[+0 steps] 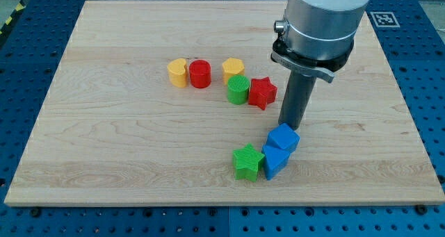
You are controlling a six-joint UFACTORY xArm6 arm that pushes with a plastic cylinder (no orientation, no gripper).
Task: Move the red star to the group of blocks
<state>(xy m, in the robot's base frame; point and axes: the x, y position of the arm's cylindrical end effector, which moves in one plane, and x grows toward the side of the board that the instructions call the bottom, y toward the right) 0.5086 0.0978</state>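
**Red star sits beside the green block, rod just to its right**

On the view's left half of the wooden board [104,126], a yellow block [178,73] with a rounded, heart-like outline stands touching a red cylinder [200,74] on its right. The pair lies toward the view's top, apart from the other blocks.

Further right is a second yellow block [233,67], roughly hexagonal. Directly below it, and touching it, stands a green cylinder [238,90]. The red star [263,92] rests against the green cylinder's right side, so these three form a tight cluster near the middle of the board.

Lower down, toward the view's bottom, a green star [247,161] sits next to two blue blocks. One blue block [274,160] lies just right of the green star and appears to touch it; its shape is hard to make out. The other blue block [284,137], a cube-like piece, sits just above and to the right of the first, touching it.

The arm ends in a dark rod with no jaws to open or close. The tip [291,125] comes down just right of the red star and slightly below it, close but with a small gap, and directly above the upper blue block, whose top edge it meets or nearly meets.
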